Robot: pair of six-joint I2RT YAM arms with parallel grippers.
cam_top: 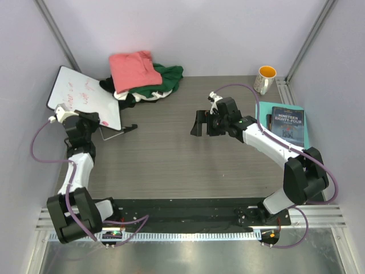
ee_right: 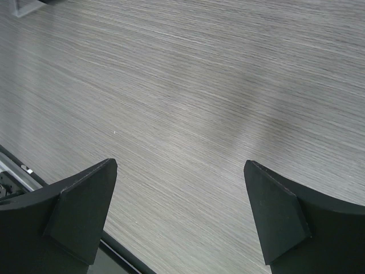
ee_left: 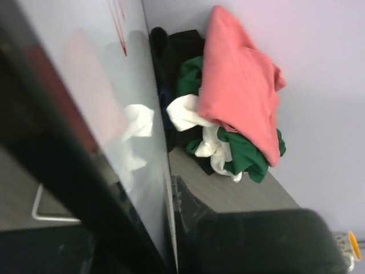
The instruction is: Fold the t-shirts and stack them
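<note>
The t-shirts lie in one loose heap at the back left of the table. A salmon-pink shirt [cam_top: 134, 68] [ee_left: 239, 85] is on top, over a dark green one [cam_top: 166, 76] [ee_left: 246, 153], a white one [cam_top: 153, 96] [ee_left: 183, 112] and a black one [cam_top: 111, 85] [ee_left: 178, 48]. My left gripper [cam_top: 85, 118] [ee_left: 157, 194] is to the left of the heap. It is shut on the lower edge of the white board [cam_top: 85, 96] [ee_left: 122, 85], and it touches no shirt. My right gripper [cam_top: 199, 123] [ee_right: 179, 165] hangs open over bare wood at mid-table, with nothing between its fingers.
The white board with red writing leans on a wire stand [cam_top: 118, 131] at the left. An orange-and-white mug [cam_top: 266, 79] stands at the back right. A dark book [cam_top: 287, 123] lies on a teal sheet near the right edge. Walls close in the left, back and right sides.
</note>
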